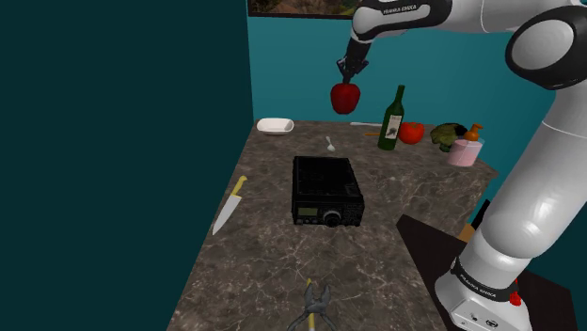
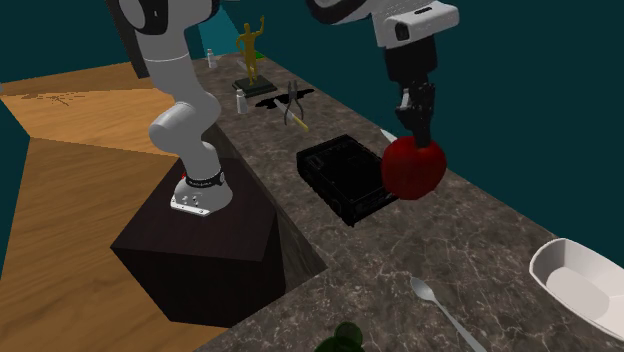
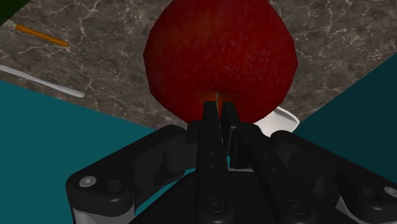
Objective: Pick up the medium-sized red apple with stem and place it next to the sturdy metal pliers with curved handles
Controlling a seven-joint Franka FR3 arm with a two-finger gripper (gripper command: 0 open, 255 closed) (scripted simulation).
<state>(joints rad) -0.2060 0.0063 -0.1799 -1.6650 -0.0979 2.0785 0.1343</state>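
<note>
The pincer (image 1: 352, 75) is clamped on the stem end of a glossy, round red apple (image 1: 345, 98), high over the marbled tabletop's (image 1: 263, 259) far end; the grey metal pliers (image 1: 317, 303) lie at the opposite edge, past a boxy black radio (image 1: 325, 190), their long axis roughly toward the apple.

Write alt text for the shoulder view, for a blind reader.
The black gripper holds a red apple in the air above a stone-patterned counter. On the counter lie a black radio, a knife toward the view's left, and pliers at the near edge.
</note>
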